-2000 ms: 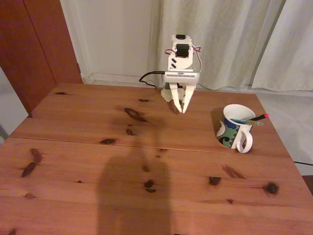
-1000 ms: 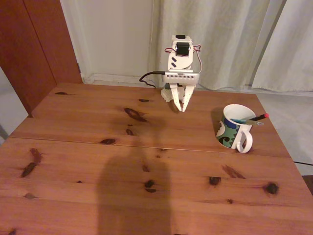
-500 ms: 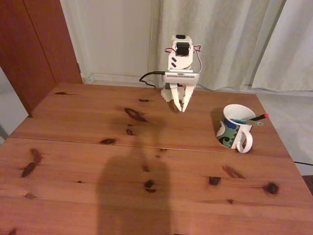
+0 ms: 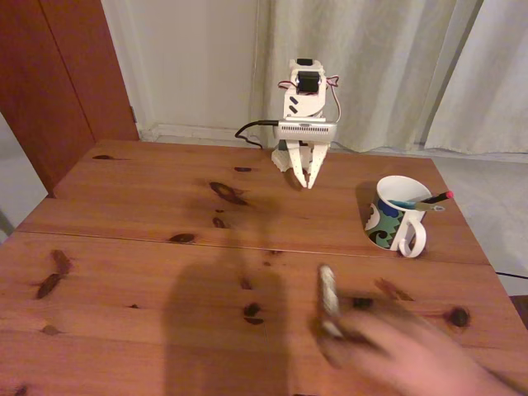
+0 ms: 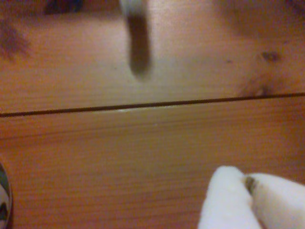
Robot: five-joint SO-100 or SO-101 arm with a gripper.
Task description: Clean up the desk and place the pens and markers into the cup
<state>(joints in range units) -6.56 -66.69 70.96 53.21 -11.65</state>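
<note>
up at about twelve o'clock on the desk (image 4: pixel 148 272) in the fixed view, the claw (image 4: pixel 306 183) is hanging tips-down with its fingers pinched together on nothing. the cup (image 4: pixel 393 213) is sitting at three o'clock from it, near the desk's right edge, with a teal pen (image 4: pixel 402 204) and a black pen (image 4: pixel 431 200) inside. at five o'clock a blurred hand (image 4: pixel 404 351) is holding the white marker (image 4: pixel 328 295) just over the wood
</note>
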